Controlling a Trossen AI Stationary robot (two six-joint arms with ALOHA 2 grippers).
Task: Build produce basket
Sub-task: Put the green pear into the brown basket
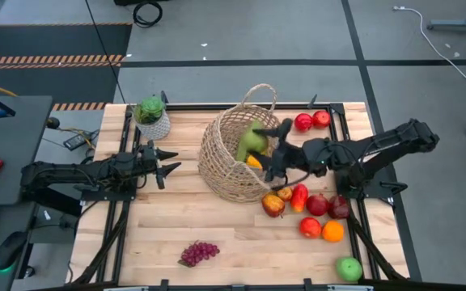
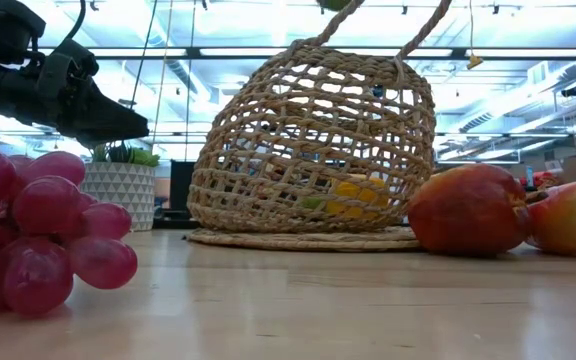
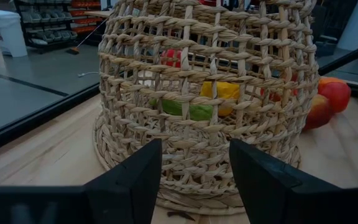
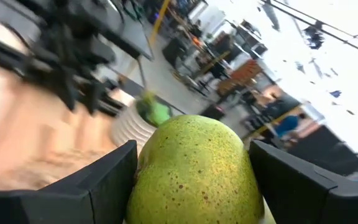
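Above basket point(image 1: 231, 158), speckled green pear point(image 4: 194, 171).

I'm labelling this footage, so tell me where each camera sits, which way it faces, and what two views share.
High: overhead, straight down; both arms, basket.
Low: table height, level across; grapes near, one dark gripper upper left.
Left wrist: behind the open left gripper, facing the basket wall.
Right wrist: on the right gripper, shut on the pear.
Shared: the yellow pepper shows through the weave in left wrist and low views.

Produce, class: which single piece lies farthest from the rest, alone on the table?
The purple grape bunch, lying alone near the table's front edge; the apples cluster right of the basket.
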